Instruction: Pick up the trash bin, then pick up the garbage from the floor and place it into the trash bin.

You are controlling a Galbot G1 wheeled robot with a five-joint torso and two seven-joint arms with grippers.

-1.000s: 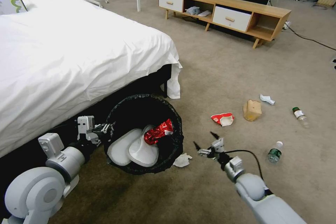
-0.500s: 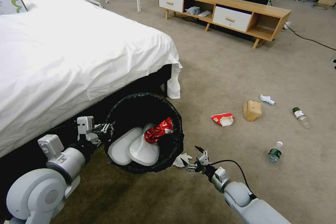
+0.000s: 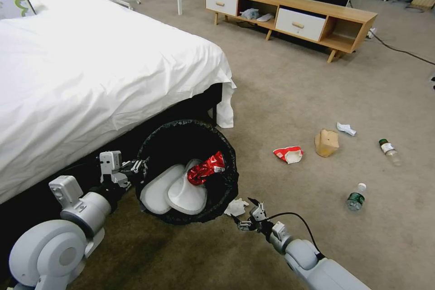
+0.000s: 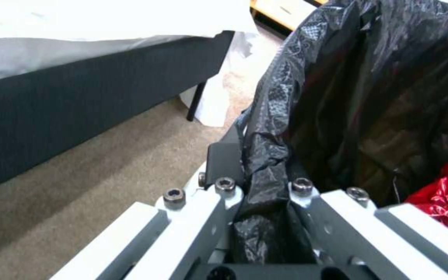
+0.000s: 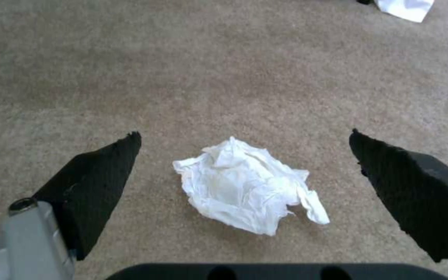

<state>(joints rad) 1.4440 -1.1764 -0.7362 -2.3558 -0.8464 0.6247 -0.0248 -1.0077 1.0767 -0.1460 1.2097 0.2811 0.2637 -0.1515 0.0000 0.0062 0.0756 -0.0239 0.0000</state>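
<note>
The white tissue (image 5: 245, 186) lies crumpled on the carpet just beside the trash bin (image 3: 188, 170), on its side away from the bed (image 3: 90, 68). My right gripper (image 3: 246, 213) hovers close to the tissue, fingers (image 5: 97, 182) spread wide either side of it, touching nothing. My left gripper (image 4: 263, 194) is clamped on the bin's rim and black liner. I judge the tissue pickup is in hand; next I'd need to lower and close.

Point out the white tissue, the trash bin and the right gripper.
white tissue (image 5: 245, 186): right wrist view, crumpled middle.
trash bin (image 3: 181, 133): head view, black liner's inner far wall.
right gripper (image 3: 244, 213): head view, midway between open fingertips.
</note>
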